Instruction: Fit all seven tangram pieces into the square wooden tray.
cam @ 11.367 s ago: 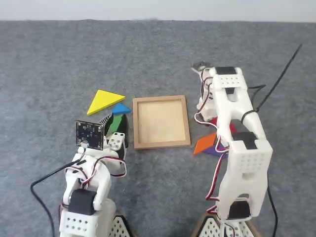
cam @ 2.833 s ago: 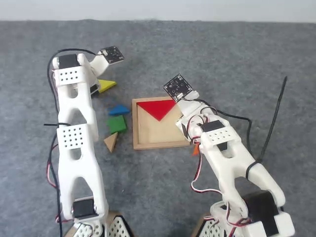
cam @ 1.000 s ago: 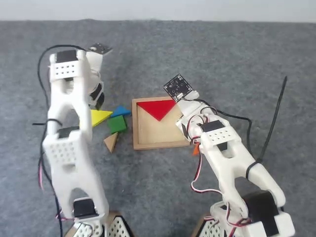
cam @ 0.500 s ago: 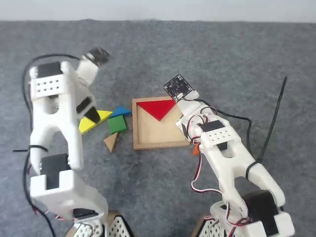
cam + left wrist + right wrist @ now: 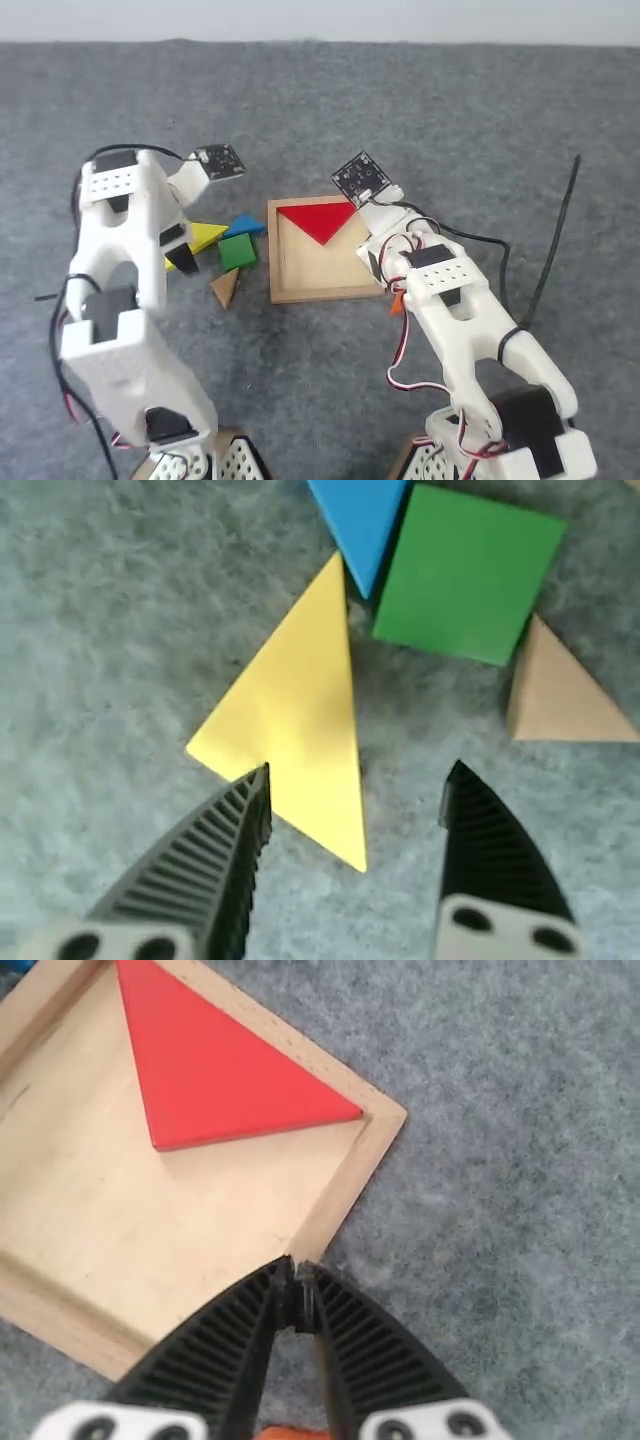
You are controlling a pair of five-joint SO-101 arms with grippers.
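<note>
We hold the left pincer (image 5: 358,772) spread wide above one corner of the yellow triangle (image 5: 295,720), which lies flat on the grey surface (image 5: 500,120) left of the square wooden tray (image 5: 274,250), ready to straddle it. Our right pincer (image 5: 297,1275), pressed together, sits at the tray's right rim, probably bracing it; the red triangle (image 5: 210,1070) lies inside against the far wall.

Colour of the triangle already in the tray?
Red. The triangle shows best in the right wrist view.
</note>
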